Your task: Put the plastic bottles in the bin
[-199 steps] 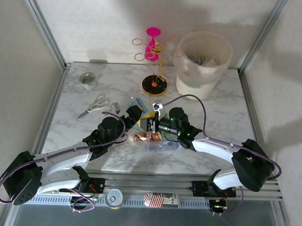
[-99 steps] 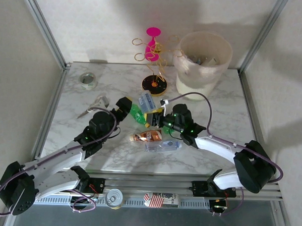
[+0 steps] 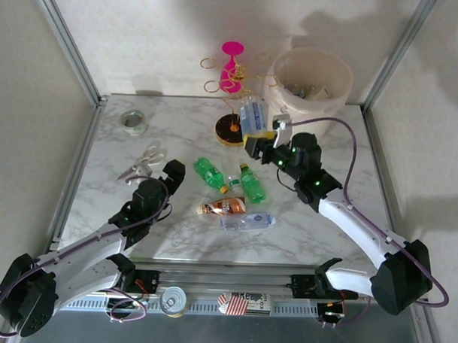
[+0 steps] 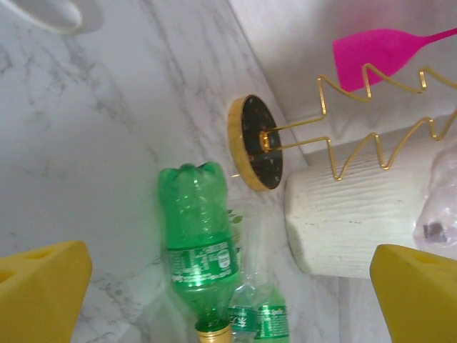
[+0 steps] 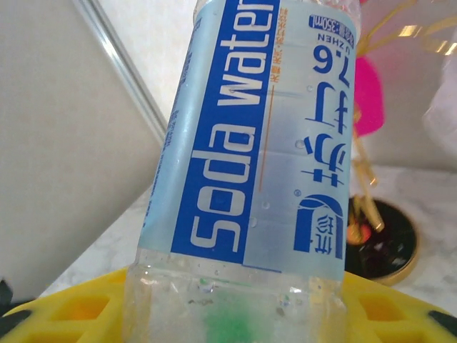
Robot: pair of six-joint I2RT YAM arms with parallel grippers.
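A clear soda water bottle, its blue-and-white label reading "soda water", is clamped near its lower end by the right gripper, with one of the yellow fingers on each side. Behind and to the right of the bottle, a black round base with a gold rim sits on the marble tabletop. Thin gold wire rises from it beside a blurred bright pink piece. Left of the bottle, a metal frame post slants across a pale wall.

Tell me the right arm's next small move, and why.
Probably carry the soda water bottle rightward until it hangs over the bin. The right arm holds it in its jaws, raised beside the bin's rim, not yet above the opening; releasing now would likely miss.
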